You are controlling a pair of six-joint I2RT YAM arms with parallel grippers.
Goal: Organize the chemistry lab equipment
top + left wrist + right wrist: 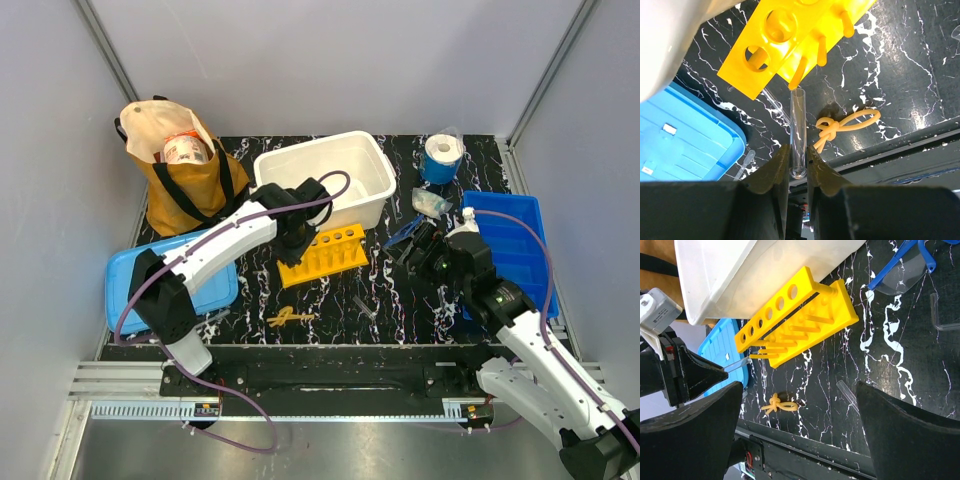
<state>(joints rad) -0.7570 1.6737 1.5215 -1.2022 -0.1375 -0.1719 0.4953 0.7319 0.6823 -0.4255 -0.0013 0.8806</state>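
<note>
My left gripper (798,152) is shut on a thin clear test tube (798,120) and holds it just near of the yellow test tube rack (785,40), tube mouth toward the rack. In the top view this gripper (296,245) is at the rack's (322,254) left end. The yellow-orange knotted piece (290,318) lies near the front edge. My right gripper (800,390) is open and empty above the mat. A second clear tube (847,392) lies by its right finger. The blue-framed safety glasses (902,267) lie beyond, and a small clear packet (432,203) behind them.
A white tub (325,180) stands behind the rack. A blue lid (170,280) lies at the left and a blue bin (510,245) at the right. A brown bag (180,170) is back left, a blue roll (440,158) back right. A pipette (744,164) lies by the lid.
</note>
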